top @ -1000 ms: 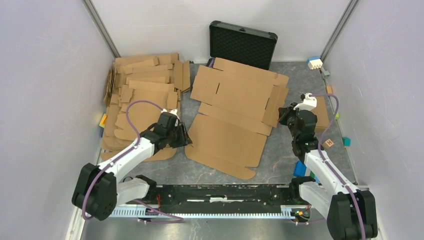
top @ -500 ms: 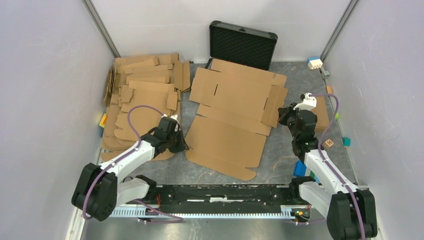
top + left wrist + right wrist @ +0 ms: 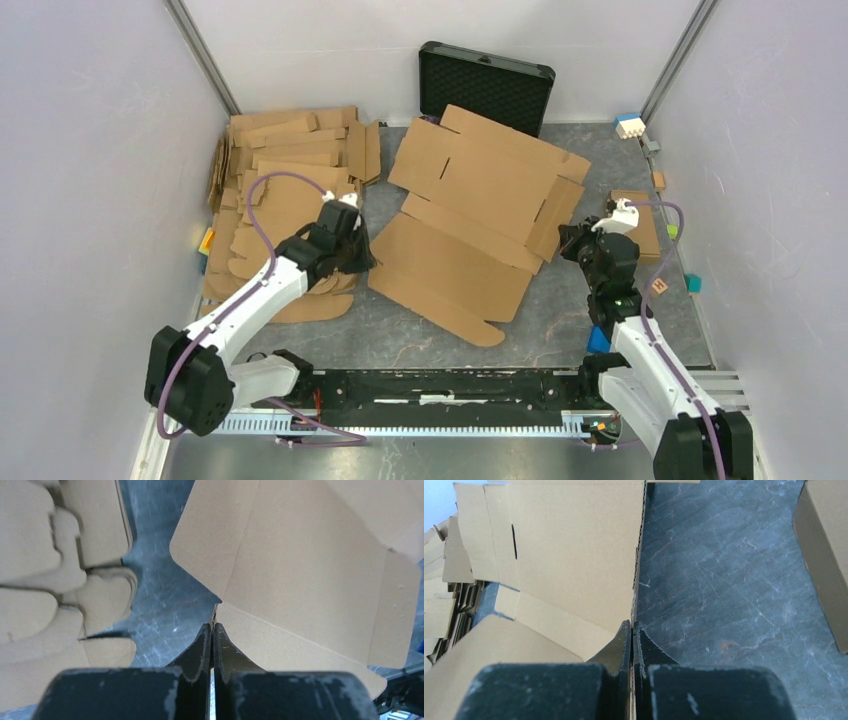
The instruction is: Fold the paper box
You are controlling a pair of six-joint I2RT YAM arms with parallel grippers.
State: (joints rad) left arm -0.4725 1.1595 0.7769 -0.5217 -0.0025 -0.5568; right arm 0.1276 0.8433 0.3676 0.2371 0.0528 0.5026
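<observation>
Paper box [image 3: 470, 215] rotated, L hand [image 3: 364, 262] & R hand [image 3: 569, 239] each clenched on its side edges.

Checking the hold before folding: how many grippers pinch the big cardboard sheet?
2. The left gripper is shut on the left edge of the cardboard sheet; the right gripper is shut on its right edge.
</observation>
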